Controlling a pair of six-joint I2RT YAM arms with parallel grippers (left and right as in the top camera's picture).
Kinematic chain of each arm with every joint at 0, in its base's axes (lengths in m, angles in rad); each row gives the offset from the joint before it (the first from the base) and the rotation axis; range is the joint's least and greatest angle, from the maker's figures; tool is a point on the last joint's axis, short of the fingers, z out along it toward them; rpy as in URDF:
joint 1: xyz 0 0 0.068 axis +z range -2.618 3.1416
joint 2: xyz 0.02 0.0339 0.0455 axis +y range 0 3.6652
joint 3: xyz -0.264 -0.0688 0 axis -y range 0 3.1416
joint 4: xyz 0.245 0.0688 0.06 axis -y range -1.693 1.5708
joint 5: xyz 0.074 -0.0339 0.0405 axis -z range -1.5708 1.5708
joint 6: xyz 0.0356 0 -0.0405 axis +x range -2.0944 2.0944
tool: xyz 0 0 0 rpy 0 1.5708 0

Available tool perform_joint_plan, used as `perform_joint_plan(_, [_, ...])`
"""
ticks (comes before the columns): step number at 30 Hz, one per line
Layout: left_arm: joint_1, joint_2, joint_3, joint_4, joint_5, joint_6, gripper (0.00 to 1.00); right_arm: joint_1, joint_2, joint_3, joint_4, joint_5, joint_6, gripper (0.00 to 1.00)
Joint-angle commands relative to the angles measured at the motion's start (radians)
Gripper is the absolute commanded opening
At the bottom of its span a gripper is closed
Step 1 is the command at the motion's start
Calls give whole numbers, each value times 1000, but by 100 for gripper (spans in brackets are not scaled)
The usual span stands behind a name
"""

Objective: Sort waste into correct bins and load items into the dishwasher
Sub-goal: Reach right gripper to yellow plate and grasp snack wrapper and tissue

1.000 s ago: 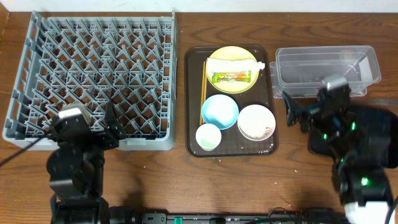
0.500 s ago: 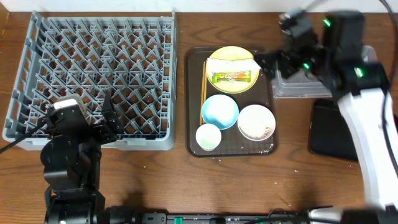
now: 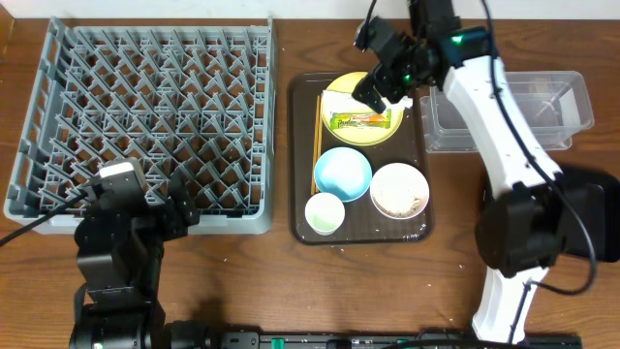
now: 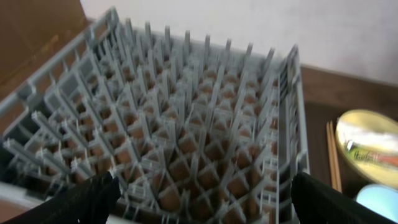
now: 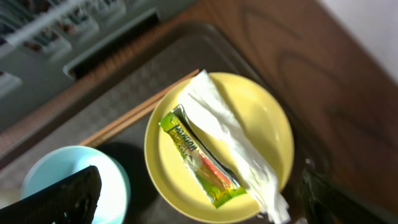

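The yellow plate lies at the back of a dark brown serving tray and carries the green-and-orange wrapper and white paper. My right gripper hovers open and empty above the plate. Its wrist view shows the plate, the wrapper, the paper and the open fingers. The blue bowl, the white bowl with rice scraps, the cup and the chopsticks also sit on the tray. My left gripper is open at the front edge of the grey rack.
The clear tub stands right of the serving tray, behind my right arm. The black tray lies at the right edge, partly hidden by the arm's base. The left wrist view shows the rack with my open fingers low in front.
My right arm has swung from the right side of the table, past the clear tub, to above the yellow plate. My left gripper has shifted slightly at the rack's front edge.
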Motion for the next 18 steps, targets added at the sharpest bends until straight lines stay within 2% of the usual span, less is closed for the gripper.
perform_joint_plan(1, [3, -2, 14, -2, 10, -5, 91, 12, 34, 23, 16, -33, -46, 99])
perform_joint_plan(7, [3, -2, 14, 10, 10, -4, 91, 12, 148, 23, 82, -27, -95, 99])
perform_joint_plan(18, [3, -2, 13, -113, 10, -4, 91, 14, 318, 23, 122, 32, -101, 99])
